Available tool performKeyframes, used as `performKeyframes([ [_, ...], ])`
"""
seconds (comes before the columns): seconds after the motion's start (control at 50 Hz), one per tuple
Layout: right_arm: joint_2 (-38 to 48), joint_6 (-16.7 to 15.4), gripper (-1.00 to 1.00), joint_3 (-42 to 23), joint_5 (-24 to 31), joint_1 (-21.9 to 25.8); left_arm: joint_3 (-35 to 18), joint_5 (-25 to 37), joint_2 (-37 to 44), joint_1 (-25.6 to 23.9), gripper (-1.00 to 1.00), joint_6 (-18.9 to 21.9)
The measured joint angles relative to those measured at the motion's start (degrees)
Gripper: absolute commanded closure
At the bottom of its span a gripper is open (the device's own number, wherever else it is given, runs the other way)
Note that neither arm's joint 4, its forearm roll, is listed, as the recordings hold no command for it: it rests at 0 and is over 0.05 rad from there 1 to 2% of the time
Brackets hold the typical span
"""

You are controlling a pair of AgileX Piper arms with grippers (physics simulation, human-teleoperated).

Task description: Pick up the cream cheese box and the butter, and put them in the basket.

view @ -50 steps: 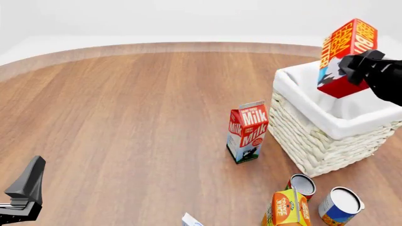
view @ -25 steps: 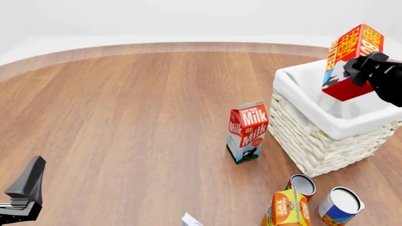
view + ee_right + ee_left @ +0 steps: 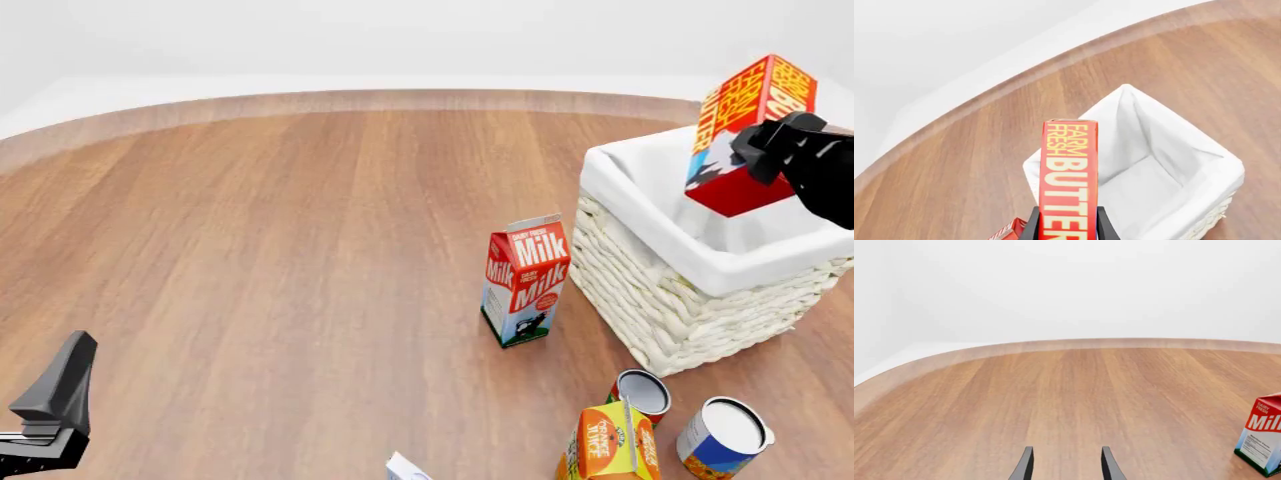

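My right gripper [image 3: 763, 150] is shut on the butter [image 3: 747, 130], a red-orange box with yellow lettering, and holds it tilted in the air above the basket [image 3: 641, 270]. In the right wrist view the butter [image 3: 1069, 180] stands between the fingers, with the white-lined basket [image 3: 1201, 165] below it. The cream cheese box [image 3: 404, 468] shows only as a white corner at the front edge of the front view. My left gripper [image 3: 1065, 465] is open and empty over bare table; its arm sits at the front left of the front view.
A red milk carton [image 3: 525, 280] stands just left of the basket and shows in the left wrist view [image 3: 1262, 440]. An orange juice carton [image 3: 609, 443] and two cans [image 3: 722, 437] stand at the front right, near the basket.
My right gripper has carried the butter a little to the right, further over the basket. The left arm has not moved.
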Motion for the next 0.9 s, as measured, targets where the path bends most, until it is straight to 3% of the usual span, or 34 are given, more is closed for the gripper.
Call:
performKeyframes([
  [0.9, 1.05, -0.45, 1.0, -0.46, 0.98, -0.08, 0.0, 0.0, 0.0, 0.0, -1.0, 0.0],
])
